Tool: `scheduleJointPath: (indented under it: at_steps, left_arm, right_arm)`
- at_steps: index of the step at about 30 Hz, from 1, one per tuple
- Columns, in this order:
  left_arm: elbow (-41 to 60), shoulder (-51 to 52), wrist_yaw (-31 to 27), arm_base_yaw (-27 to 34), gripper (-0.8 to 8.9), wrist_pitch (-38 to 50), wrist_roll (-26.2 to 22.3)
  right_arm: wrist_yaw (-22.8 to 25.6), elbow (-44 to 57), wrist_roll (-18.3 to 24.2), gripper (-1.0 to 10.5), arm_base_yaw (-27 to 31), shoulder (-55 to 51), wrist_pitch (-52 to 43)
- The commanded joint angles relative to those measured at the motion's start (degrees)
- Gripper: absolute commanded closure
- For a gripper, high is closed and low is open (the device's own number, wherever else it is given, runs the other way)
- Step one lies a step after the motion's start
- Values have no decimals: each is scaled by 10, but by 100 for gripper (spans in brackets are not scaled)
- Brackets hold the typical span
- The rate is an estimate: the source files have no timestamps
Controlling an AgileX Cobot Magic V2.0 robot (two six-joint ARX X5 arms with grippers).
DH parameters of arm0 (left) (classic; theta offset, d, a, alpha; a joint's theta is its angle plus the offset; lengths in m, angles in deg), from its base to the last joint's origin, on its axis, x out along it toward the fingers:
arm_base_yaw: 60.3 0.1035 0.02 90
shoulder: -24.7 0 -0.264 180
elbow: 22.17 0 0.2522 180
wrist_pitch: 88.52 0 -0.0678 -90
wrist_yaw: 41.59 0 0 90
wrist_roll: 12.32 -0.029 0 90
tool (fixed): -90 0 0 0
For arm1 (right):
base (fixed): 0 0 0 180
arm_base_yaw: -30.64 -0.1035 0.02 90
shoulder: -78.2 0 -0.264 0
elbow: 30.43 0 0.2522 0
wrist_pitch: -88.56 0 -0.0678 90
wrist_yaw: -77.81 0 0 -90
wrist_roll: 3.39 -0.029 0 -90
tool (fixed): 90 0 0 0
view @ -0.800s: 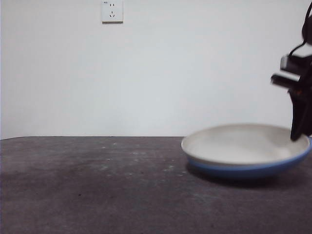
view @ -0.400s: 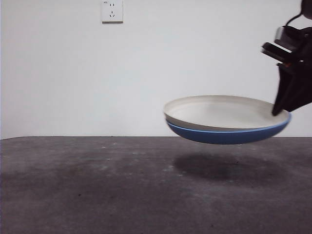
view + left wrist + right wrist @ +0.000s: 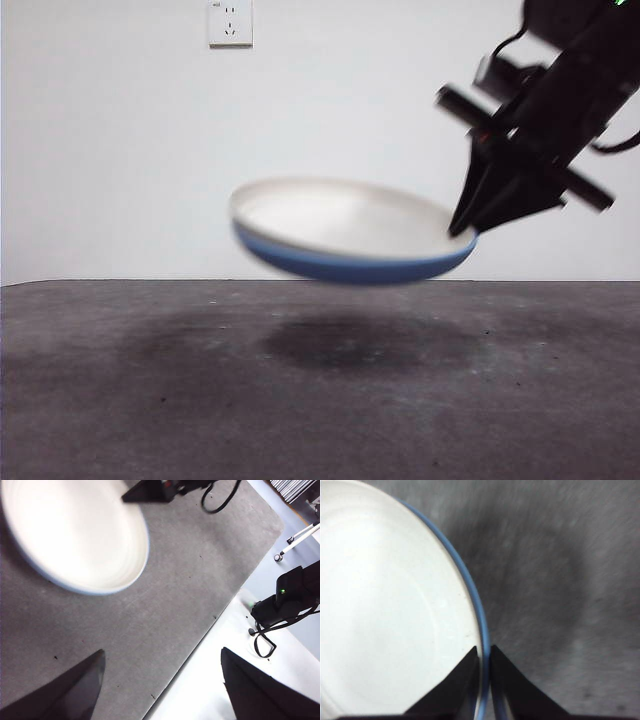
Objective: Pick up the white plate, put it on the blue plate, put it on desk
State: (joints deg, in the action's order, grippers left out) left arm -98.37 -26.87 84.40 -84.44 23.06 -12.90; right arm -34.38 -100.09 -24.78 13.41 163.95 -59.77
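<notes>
Right gripper jaws were pinched narrow on the rims of the white plate nested in the blue plate, both aloft over the desk; left gripper stood wide, empty; plates looked rigid, probably ceramic, breakable, glossy-slippery; rim grip suited them.

Right pincer clamped, arm raised, angled downward; left pincer spread wide, idle.
</notes>
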Motion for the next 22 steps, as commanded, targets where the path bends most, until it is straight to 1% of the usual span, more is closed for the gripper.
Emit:
scheduleJointPath:
  at_steps: [1, 4, 7, 14, 17, 22]
  left_arm:
    - [-5, -3, 3, -3, 442, 2, -7]
    - [-5, -3, 3, -3, 442, 2, -7]
    - [-5, -3, 3, -3, 442, 2, -7]
    - [-5, -3, 3, -3, 442, -1, -7]
    - [-5, -3, 3, -3, 442, -2, -7]
    - [-5, -3, 3, -3, 442, -1, -7]
  right_arm:
    - [2, -12, -42, 934, -20, 34, -33]
    - [10, -12, -64, 934, -36, 60, -62]
    - [14, -16, -72, 934, -45, 87, -73]
    - [33, -34, -72, 934, -51, 141, -73]
    - [45, -37, -72, 934, -52, 148, -73]
    - [47, -37, -71, 934, -52, 150, -74]
